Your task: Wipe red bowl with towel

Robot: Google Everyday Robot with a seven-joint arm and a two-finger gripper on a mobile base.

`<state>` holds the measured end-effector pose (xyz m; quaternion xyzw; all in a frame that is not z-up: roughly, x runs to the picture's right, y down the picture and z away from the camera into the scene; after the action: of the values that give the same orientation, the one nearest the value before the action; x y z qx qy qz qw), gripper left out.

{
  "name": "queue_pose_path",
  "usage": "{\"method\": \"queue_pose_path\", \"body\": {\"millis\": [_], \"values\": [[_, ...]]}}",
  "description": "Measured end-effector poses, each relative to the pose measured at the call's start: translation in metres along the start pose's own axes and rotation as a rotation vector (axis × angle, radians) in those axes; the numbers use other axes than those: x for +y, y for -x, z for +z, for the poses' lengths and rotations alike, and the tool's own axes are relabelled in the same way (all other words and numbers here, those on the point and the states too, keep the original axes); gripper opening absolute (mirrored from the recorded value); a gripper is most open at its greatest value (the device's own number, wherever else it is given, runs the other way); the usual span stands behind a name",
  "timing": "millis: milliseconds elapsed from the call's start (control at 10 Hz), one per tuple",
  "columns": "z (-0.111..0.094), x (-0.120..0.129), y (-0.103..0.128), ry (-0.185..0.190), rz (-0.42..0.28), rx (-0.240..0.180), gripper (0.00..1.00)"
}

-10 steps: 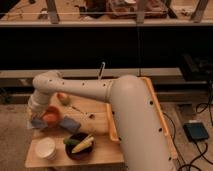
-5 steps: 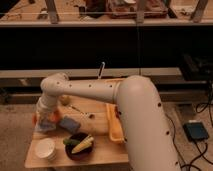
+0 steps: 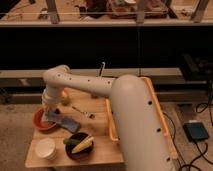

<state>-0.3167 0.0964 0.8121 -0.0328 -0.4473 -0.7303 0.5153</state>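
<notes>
The gripper (image 3: pixel 50 114) is clenched on the small pale grey cloth towel (image 3: pixel 50 119), pressed into the round orange-red bowl (image 3: pixel 39 121) right below it (wiping looks underway, not finished yet).

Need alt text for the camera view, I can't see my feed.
The white arm reaches across a wooden table, its gripper shut on a pale towel at the rim of the red bowl. Nearby sit a blue-grey pad, a white cup and a dark bowl of corn.
</notes>
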Motion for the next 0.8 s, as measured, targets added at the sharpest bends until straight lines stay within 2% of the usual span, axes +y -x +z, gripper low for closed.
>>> {"method": "queue_pose_path", "body": {"millis": [200,300,400,600,800], "values": [[0.007,0.012,-0.012,0.022,-0.001,-0.014,0.00],[0.010,0.010,-0.014,0.024,-0.005,-0.018,0.00],[0.015,0.005,-0.018,0.024,-0.012,-0.013,0.00],[0.009,-0.010,-0.031,0.021,-0.032,0.013,0.00],[0.001,-0.039,-0.047,0.017,-0.085,0.035,0.00]]}}
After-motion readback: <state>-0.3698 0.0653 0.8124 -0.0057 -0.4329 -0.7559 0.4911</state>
